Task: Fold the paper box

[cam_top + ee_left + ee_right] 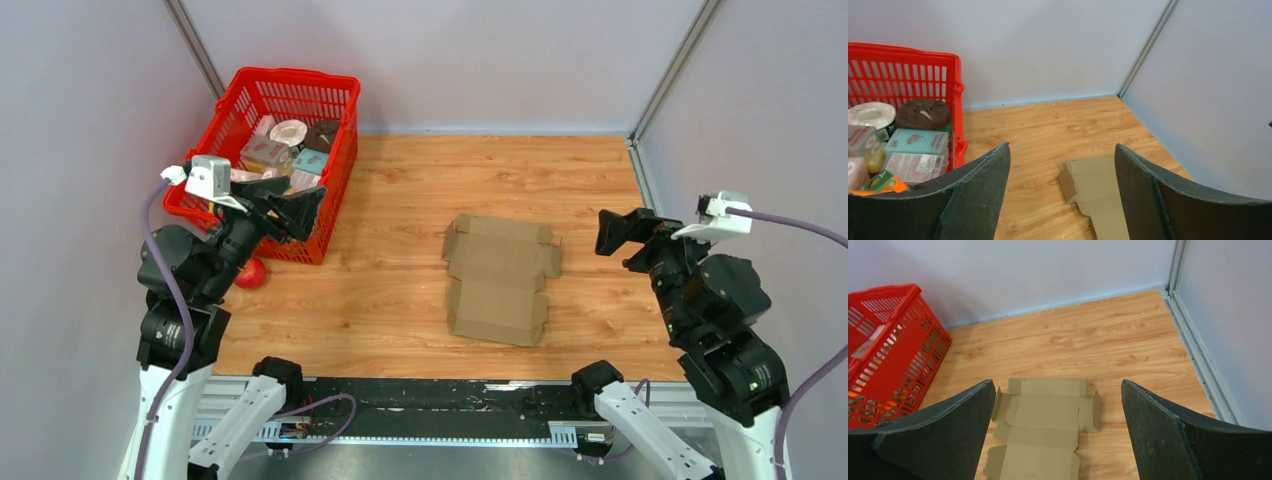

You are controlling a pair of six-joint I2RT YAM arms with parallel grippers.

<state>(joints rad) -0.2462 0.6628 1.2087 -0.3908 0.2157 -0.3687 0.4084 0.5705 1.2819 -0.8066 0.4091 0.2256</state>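
The paper box is a flat brown cardboard sheet with flaps, lying unfolded in the middle of the wooden table. It also shows in the right wrist view and partly in the left wrist view. My left gripper is open and empty, raised at the left next to the red basket, well apart from the sheet. My right gripper is open and empty, raised to the right of the sheet and not touching it. Side flaps of the sheet stand slightly up.
A red plastic basket with several small printed packages stands at the back left, also in the left wrist view. A small red ball lies by its front corner. Grey walls close the table at the back and sides.
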